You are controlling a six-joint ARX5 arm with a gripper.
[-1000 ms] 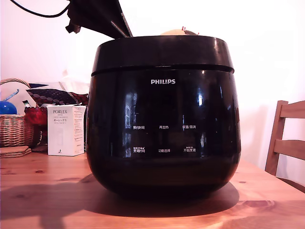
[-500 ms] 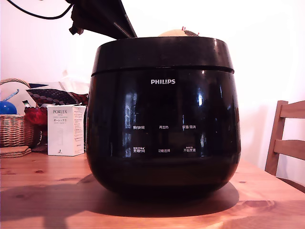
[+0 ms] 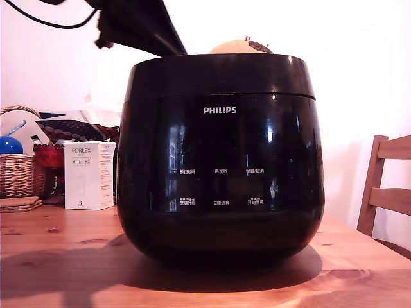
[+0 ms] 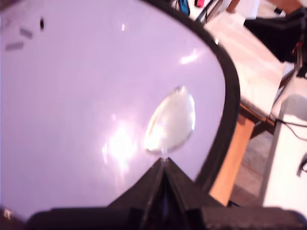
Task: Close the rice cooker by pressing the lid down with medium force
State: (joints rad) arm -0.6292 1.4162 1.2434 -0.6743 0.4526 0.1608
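Rice cooker (image 3: 218, 167) at centre of wooden surface (image 3: 58, 256), glossy black, front facing the exterior view: white PHILIPS logo, two rows of small white labels below. Fills most of the frame.

Lid (image 3: 218, 74) down on the body, seam barely showing across the front as a thin line, slightly more visible toward the exterior view's right. Small tan rounded piece poking up above the lid's top edge, right of centre in the exterior view; what it is, cannot tell.

Dark arm link (image 3: 138, 25) slanting down from the upper left of the exterior view, lower end meeting the lid's top near its left rear. Black cable (image 3: 51, 22) looping off it toward the frame edge.

Wrist view: lid top (image 4: 96, 105) washed out to pale glare, dark rim curving round, oval translucent window near the middle. Pincer (image 4: 163, 165) with fingers drawn together to a single point, tip against the lid's surface, nothing between them.

Behind the cooker at the exterior view's left: white PORLEX box (image 3: 90, 175), wicker basket (image 3: 22, 173) with a blue ball (image 3: 9, 144), red object beside it. Wooden chair (image 3: 385, 186) at the exterior view's right edge.
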